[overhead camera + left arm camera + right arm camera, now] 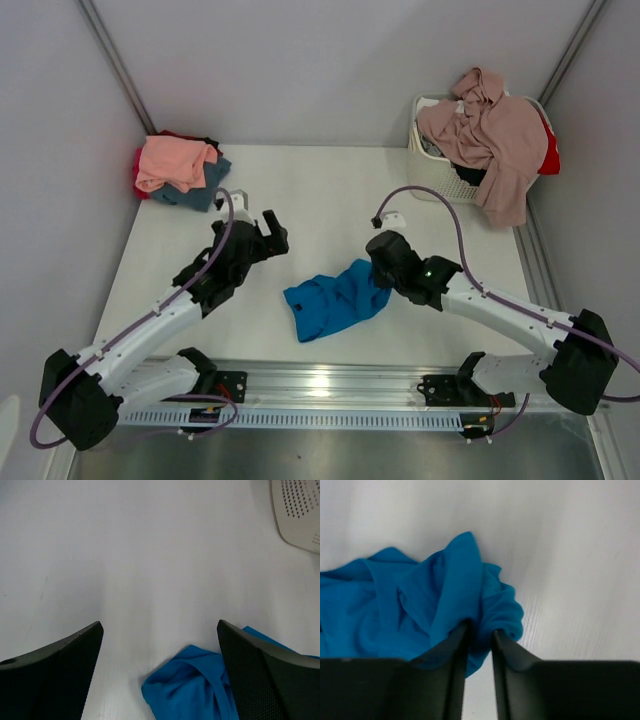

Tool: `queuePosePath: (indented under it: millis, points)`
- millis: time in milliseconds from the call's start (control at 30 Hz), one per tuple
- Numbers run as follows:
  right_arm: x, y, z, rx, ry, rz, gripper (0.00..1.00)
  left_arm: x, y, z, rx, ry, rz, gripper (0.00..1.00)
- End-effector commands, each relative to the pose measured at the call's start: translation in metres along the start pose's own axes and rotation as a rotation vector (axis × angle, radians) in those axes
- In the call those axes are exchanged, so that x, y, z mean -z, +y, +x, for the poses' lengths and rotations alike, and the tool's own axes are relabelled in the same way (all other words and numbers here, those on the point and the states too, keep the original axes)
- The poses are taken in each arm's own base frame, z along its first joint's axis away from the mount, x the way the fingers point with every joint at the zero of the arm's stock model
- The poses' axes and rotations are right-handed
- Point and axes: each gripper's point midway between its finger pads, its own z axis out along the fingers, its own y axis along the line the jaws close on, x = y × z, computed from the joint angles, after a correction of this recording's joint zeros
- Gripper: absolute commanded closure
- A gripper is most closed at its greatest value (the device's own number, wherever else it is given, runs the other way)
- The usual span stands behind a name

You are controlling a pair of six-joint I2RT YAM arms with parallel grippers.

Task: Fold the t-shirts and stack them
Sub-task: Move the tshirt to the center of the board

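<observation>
At centre: crumpled bright blue t-shirt (330,300) | right hand (480,629) pinching its soft fold | left hand (160,624) spread wide

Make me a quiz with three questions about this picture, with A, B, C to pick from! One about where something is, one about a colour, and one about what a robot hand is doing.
1. Where is the mauve-pink t-shirt?
A. down on the floor
B. draped over the white basket
C. hanging on the wall

2. What colour is the top t-shirt of the far-left stack?
A. salmon pink
B. green
C. yellow

3. How is the left gripper?
A. shut on blue cloth
B. wide open, holding nothing
C. shut tight and empty

Answers:
1. B, it spills over the basket's rim.
2. A, pink cloth lies uppermost there.
3. B, its fingers stand far apart with only bare table between them.
</observation>
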Motion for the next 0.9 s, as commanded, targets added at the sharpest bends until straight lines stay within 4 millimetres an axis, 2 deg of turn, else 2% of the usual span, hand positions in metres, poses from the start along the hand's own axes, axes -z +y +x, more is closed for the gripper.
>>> queuePosePath:
  millis: [0, 67, 167, 300, 367, 433, 467, 533, 667, 800, 867]
  points:
    - [0.001, -0.014, -0.002, -0.069, -0.035, 0.084, 0.68, -0.004, -0.039, 0.008, 0.051, 0.074, 0.166, 0.01]
    - [-0.002, -0.016, -0.006, -0.048, -0.043, 0.100, 0.58, -0.004, -0.057, 0.027, 0.059, 0.159, 0.257, 0.01]
    - [-0.004, -0.020, -0.012, -0.009, -0.051, 0.137, 0.52, 0.000, -0.078, 0.059, 0.043, 0.276, 0.378, 0.03]
    - [-0.005, -0.021, -0.019, 0.021, -0.060, 0.159, 0.44, 0.005, -0.087, 0.100, 0.035, 0.446, 0.422, 0.04]
    - [-0.006, -0.022, -0.019, 0.022, -0.058, 0.163, 0.40, 0.005, -0.081, 0.124, 0.038, 0.535, 0.395, 0.06]
    - [-0.007, -0.022, -0.017, 0.026, -0.054, 0.164, 0.39, 0.007, -0.078, 0.137, 0.047, 0.582, 0.383, 0.07]
    - [-0.008, -0.022, -0.016, 0.026, -0.052, 0.166, 0.39, 0.008, -0.069, 0.149, 0.048, 0.614, 0.357, 0.08]
    - [-0.009, -0.023, -0.014, 0.029, -0.048, 0.174, 0.38, 0.008, -0.064, 0.155, 0.059, 0.625, 0.327, 0.09]
    - [-0.009, -0.025, -0.013, 0.039, -0.042, 0.184, 0.38, 0.008, -0.040, 0.171, 0.058, 0.649, 0.228, 0.09]
    - [-0.008, -0.028, -0.012, 0.048, -0.043, 0.190, 0.37, 0.010, -0.023, 0.181, 0.052, 0.663, 0.162, 0.10]
    - [-0.009, -0.030, -0.009, 0.053, -0.035, 0.197, 0.38, 0.011, -0.020, 0.179, 0.054, 0.653, 0.146, 0.10]
